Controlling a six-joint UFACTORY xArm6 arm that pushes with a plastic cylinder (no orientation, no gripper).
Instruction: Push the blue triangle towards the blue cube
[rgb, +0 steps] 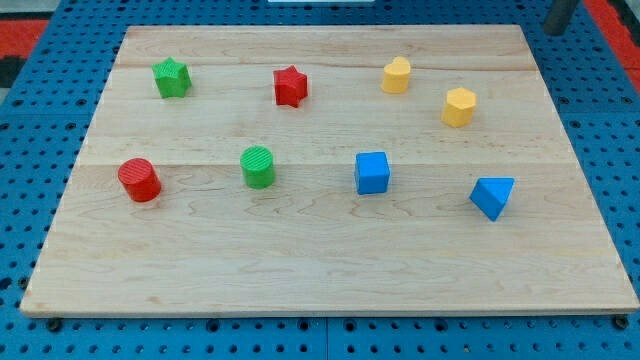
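The blue triangle (492, 196) lies on the wooden board at the view's right, below the middle. The blue cube (372, 172) stands to its left, near the board's centre, with a clear gap between them. My tip (553, 29) shows at the view's top right corner, just off the board's far right corner, far above the blue triangle and touching no block.
A green star (172, 77) and a red star (290, 86) sit at the top left. Two yellow blocks (396, 75) (459, 106) sit at the top right. A red cylinder (140, 180) and a green cylinder (258, 166) sit at the left. The board (320, 270) lies on a blue pegboard.
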